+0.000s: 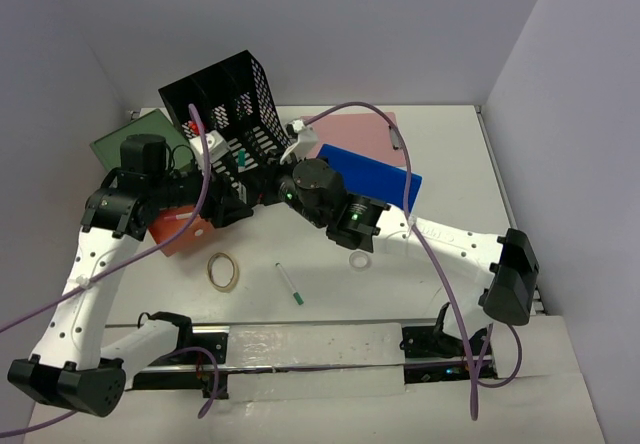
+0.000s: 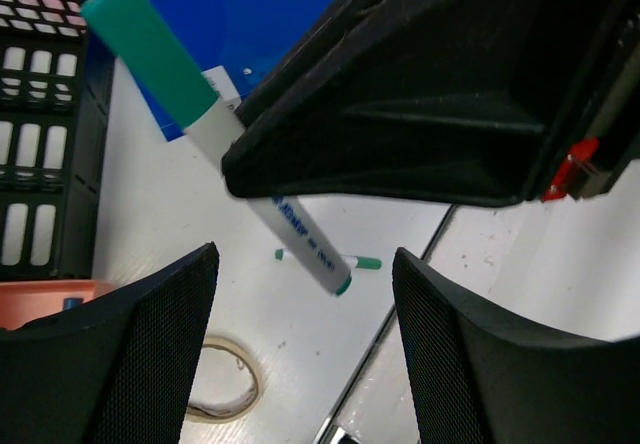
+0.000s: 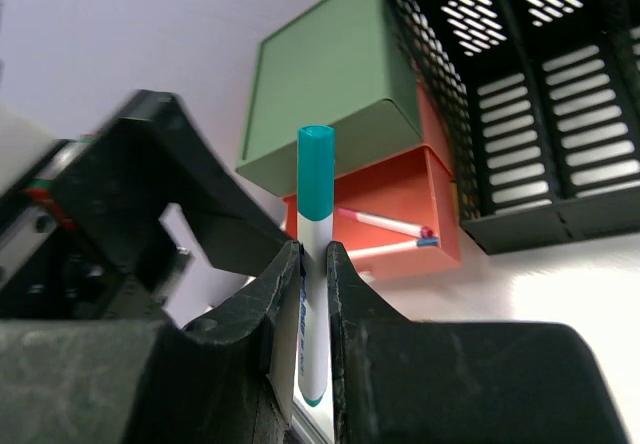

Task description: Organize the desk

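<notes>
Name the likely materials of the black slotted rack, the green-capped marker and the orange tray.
Black rack: metal or rigid plastic, hard to tell which; matte, with rows of punched slots. Marker: plastic, with a smooth white printed barrel and a teal cap. Orange tray: probably plastic, with smooth, thin, even walls.

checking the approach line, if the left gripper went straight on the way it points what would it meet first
Most likely the green-capped marker clamped in the right gripper, right ahead of the open left gripper. Depth is unclear, so the right gripper's black finger might touch first.
</notes>
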`<state>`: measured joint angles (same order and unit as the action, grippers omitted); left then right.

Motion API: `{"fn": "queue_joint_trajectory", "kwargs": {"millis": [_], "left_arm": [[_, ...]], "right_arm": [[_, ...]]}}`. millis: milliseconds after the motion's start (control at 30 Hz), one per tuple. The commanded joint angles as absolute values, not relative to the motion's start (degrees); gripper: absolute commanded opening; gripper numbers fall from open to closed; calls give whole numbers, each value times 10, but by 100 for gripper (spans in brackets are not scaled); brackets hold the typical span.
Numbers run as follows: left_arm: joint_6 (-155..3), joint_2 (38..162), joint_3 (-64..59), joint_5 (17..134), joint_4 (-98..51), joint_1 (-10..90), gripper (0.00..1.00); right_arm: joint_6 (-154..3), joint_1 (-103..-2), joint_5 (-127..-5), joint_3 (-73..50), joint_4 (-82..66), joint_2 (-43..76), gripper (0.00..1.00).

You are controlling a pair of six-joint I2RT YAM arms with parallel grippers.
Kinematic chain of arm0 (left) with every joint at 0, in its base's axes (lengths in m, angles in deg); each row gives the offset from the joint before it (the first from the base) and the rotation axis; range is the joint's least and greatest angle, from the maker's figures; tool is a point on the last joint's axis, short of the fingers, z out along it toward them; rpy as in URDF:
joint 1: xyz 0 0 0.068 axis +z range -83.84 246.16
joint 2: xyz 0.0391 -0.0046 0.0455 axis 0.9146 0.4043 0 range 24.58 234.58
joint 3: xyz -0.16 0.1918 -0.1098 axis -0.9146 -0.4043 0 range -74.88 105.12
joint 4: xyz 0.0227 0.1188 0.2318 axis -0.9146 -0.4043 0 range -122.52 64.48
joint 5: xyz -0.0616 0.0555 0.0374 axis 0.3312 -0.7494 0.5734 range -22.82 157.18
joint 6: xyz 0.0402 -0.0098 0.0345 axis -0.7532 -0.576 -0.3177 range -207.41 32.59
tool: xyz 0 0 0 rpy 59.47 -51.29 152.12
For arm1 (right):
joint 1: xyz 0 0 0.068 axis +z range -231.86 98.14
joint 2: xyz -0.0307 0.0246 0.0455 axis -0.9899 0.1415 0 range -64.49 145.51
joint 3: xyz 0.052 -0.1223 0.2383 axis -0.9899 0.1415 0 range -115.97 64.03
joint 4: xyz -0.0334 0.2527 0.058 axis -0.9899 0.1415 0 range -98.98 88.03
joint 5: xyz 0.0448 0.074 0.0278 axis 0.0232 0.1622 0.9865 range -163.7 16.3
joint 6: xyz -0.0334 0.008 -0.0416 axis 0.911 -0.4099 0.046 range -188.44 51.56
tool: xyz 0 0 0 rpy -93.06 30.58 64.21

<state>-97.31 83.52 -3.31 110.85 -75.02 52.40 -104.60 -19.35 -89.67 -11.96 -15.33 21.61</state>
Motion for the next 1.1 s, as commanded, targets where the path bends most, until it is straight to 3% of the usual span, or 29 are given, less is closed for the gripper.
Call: {"fn": "queue_joint_trajectory", "kwargs": {"millis": [0, 100, 133, 267, 300, 400, 467, 500, 600, 700, 767, 1067], "left_arm": [[-949, 847, -12, 1149, -712, 525, 76], [-937, 854, -17, 1122, -702, 525, 73], [-933, 857, -18, 1106, -700, 526, 68], [-927, 866, -19, 1045, -695, 526, 39], [-927, 866, -19, 1034, -694, 527, 26], [-928, 858, -23, 994, -690, 528, 3], [-934, 854, -27, 971, -692, 528, 0], [-943, 853, -28, 944, -698, 528, 0], [-978, 856, -30, 824, -721, 528, 0], [-1037, 856, -66, 699, -734, 529, 0], [-1091, 843, -109, 626, -718, 528, 0], [-1199, 829, -242, 467, -611, 528, 3]], "right_arm": [[-1048, -185, -888, -150, -185, 225, 0], [-1049, -185, -877, -148, -193, 225, 0], [-1049, -185, -873, -148, -194, 226, 0], [-1050, -184, -870, -141, -197, 224, 0], [-1050, -184, -870, -139, -198, 224, 0], [-1049, -184, -865, -132, -196, 224, 0], [-1047, -185, -858, -131, -192, 226, 0], [-1042, -186, -854, -132, -180, 227, 6], [-1028, -192, -858, -127, -141, 224, 35], [-1016, -197, -877, -93, -107, 199, 54], [-1003, -197, -894, -66, -93, 182, 58], [-1011, -195, -899, 6, -23, 191, 59]]}}
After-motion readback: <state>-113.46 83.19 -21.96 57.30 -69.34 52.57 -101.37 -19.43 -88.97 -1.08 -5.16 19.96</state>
